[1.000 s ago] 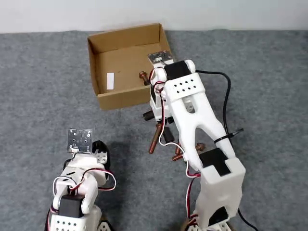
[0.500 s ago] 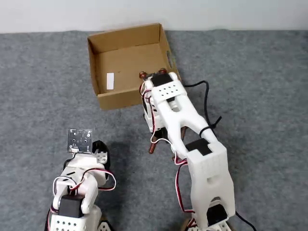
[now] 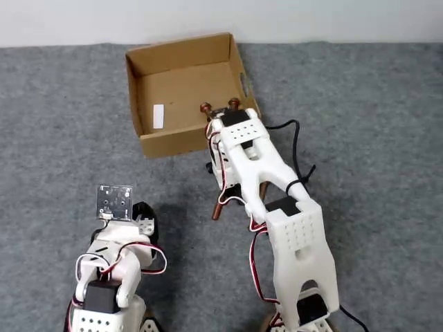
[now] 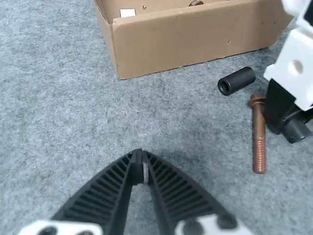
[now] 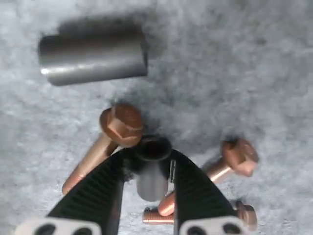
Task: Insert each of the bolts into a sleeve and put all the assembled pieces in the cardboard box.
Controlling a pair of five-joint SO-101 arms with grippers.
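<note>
The cardboard box [image 3: 149,66] stands at the back, and two copper bolt heads [image 3: 205,108] show inside its near right corner. My right gripper [image 5: 149,169] hangs low over the loose parts in front of the box, open, its fingers straddling a black sleeve [image 5: 152,164] that lies on the mat. Copper bolts lie around it: one [image 5: 115,132] beside the sleeve, one [image 5: 230,164] on the other side. A second sleeve [image 5: 93,58] lies farther off. My left gripper [image 4: 142,164] is shut and empty, near the table's front left, apart from a sleeve [image 4: 236,81] and a bolt [image 4: 258,134].
The grey mat [image 3: 374,124] has free room to the right and far left. The right arm [image 3: 263,173] covers most of the parts in the high view; a bolt tip [image 3: 220,207] sticks out beside it. A white label [image 3: 158,115] lies in the box.
The right arm has drawn back from over the box's edge and come down over the loose parts in front of it. The left arm has stayed still.
</note>
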